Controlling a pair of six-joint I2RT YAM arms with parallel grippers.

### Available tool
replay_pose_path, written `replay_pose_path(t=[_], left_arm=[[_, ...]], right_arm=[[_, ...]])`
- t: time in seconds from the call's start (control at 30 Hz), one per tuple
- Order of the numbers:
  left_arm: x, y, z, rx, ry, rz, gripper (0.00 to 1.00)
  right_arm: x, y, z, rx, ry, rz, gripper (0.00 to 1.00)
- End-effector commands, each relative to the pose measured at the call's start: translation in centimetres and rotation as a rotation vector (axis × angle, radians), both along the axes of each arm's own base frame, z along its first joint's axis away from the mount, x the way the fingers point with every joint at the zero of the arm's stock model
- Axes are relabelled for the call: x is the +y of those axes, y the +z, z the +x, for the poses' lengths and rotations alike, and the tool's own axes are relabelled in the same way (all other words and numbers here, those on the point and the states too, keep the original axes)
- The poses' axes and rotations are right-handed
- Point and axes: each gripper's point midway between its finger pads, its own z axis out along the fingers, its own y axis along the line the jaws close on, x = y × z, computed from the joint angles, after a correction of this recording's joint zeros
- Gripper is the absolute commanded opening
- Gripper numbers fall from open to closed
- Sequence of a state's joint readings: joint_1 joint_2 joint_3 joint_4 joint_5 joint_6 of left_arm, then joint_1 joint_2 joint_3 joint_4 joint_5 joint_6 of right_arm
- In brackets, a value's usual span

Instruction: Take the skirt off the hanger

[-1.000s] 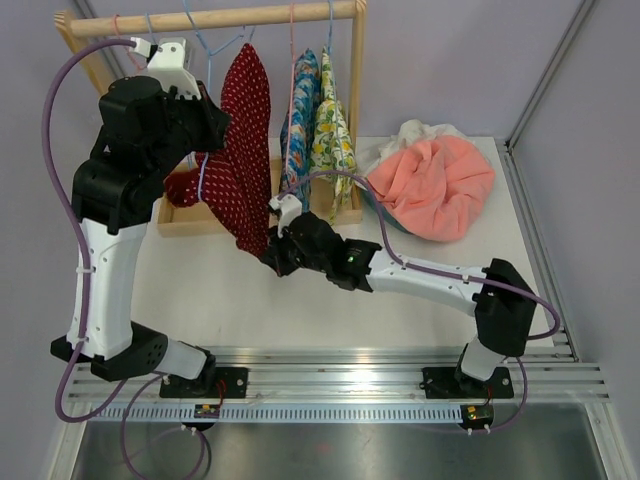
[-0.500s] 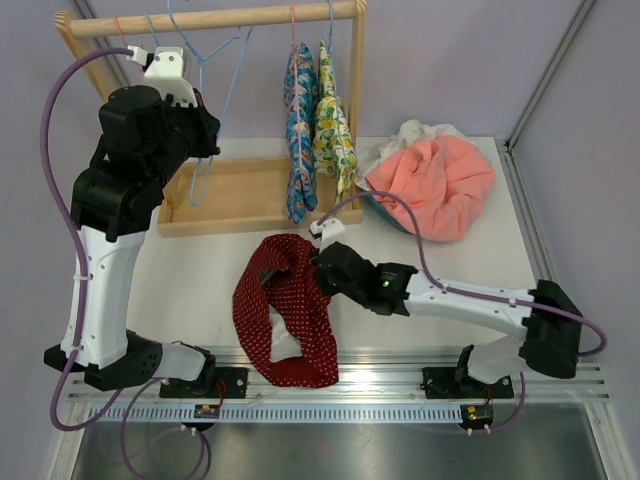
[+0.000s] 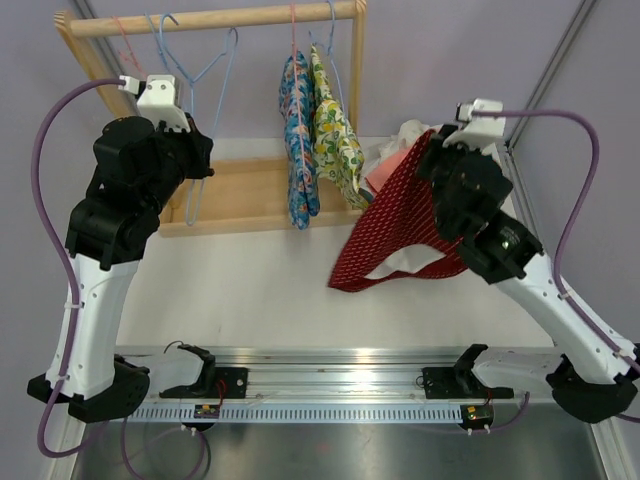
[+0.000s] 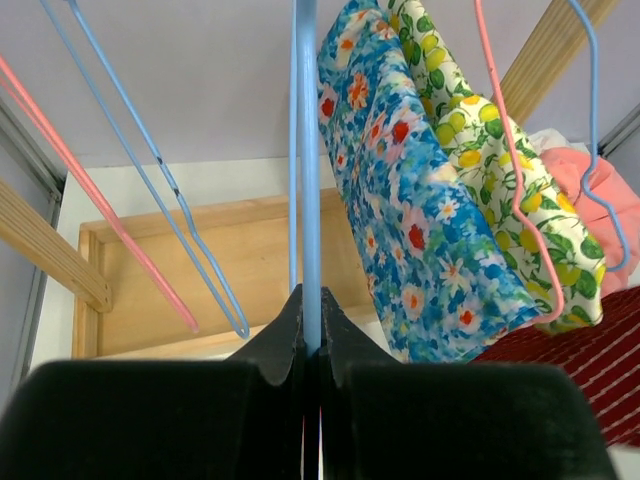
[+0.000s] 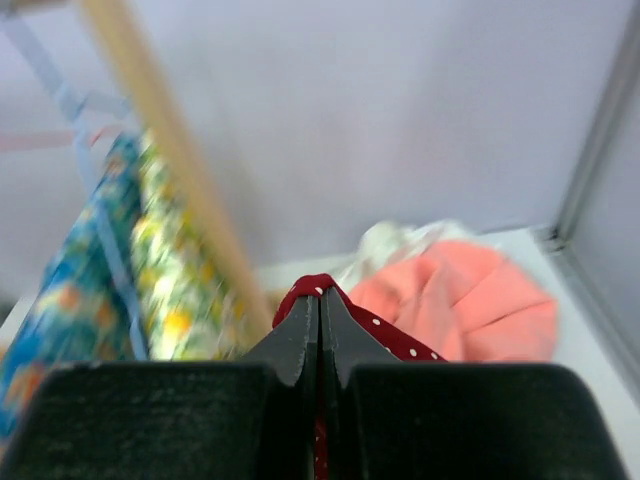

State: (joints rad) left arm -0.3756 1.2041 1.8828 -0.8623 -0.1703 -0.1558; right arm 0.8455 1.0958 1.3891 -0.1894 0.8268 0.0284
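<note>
the left gripper (image 4: 310,340) clamps the bare blue hanger (image 4: 308,180), likely to steady it, while the right gripper (image 5: 320,312), pinched on the red skirt (image 3: 395,225), holds it clear.

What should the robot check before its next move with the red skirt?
1. Is the red skirt off the blue hanger: ok.
2. Is the right gripper shut on the red skirt: ok.
3. Is the left gripper shut on the blue hanger: ok.
4. Is the red skirt apart from the floral clothes: cannot tell.
5. Is the red skirt lifted off the table: ok.
</note>
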Motion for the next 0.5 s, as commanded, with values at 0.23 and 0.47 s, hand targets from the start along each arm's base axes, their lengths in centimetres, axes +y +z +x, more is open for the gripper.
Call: replay_pose_path(t=[0.23,0.47], left_arm=[[0.0,0.5,-0.4,-0.051,-0.002,-0.029,0.00],[-0.3,0.1,-0.2,-0.038,-0.015,-0.030,0.00]], right_arm=[[-9.5,12.7,10.0,-0.173,-0.284,0.083,0.00],[-10.7,10.5,17.5,-0.114,-0.292,0.140,0.00]])
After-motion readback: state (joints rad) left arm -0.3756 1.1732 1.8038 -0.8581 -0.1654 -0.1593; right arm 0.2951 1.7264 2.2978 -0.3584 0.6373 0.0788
